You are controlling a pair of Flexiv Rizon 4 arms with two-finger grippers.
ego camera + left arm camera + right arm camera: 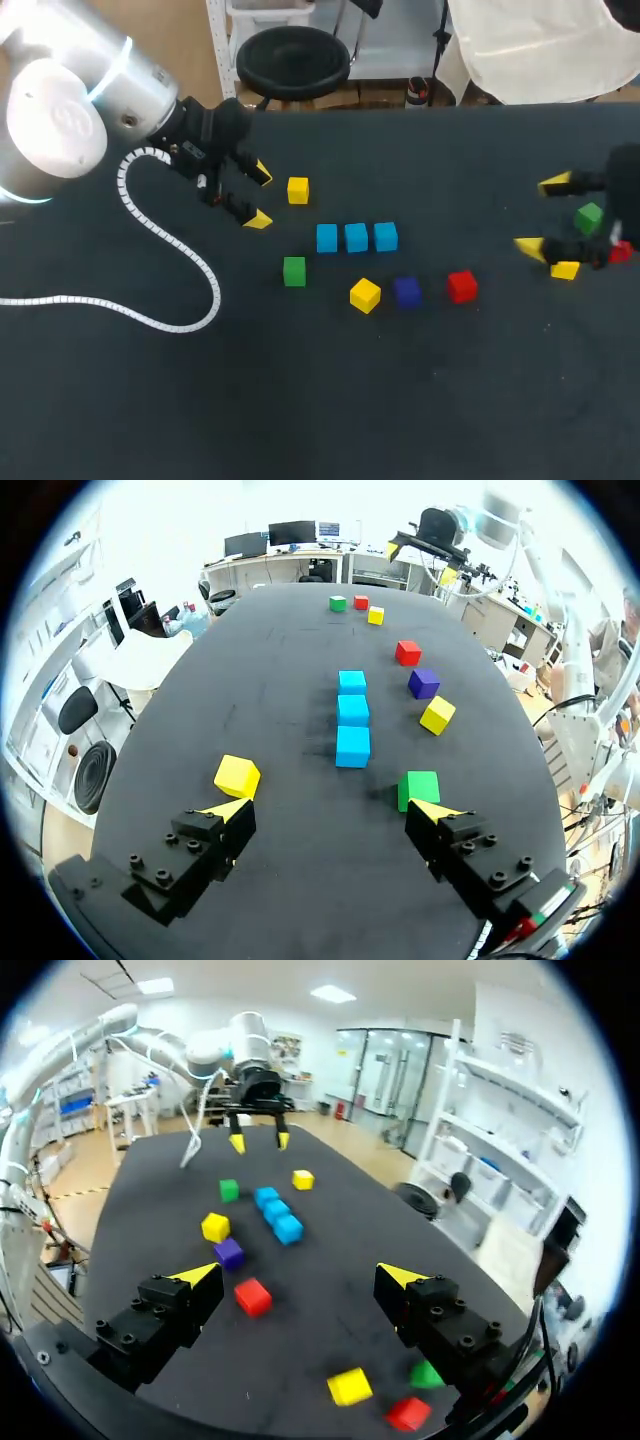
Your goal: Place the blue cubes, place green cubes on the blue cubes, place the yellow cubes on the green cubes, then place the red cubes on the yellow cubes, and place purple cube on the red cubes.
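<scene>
Blue row's down already, so by my read it's the green step now, w/ nothing stacked yet. The left gripper (335,815) hangs w/ fingers spread and nothing in them. Just ahead of one fingertip sits a green cube (419,788); just ahead of the other, a yellow cube (237,776). A bit further out, centred on the gripper, are the three blue cubes (352,709), slightly apart in a line that runs straight away from it.

Next move, prob: shift sideways over the green cube, drop, close, lift, set it on the nearest blue. That needs square placement, since the faces are small and the row is easy to nudge.

Beyond the green cube, on that same side of the row: a second yellow cube (437,715), a purple cube (423,683) and a red cube (407,652). They're near the row, not touching it, and not in the path.

Far across, the right gripper (541,215) is also spread & empty. A second green cube (589,215), a third yellow cube (565,270) and a second red cube (620,252) lie close by it, well apart from the row.
</scene>
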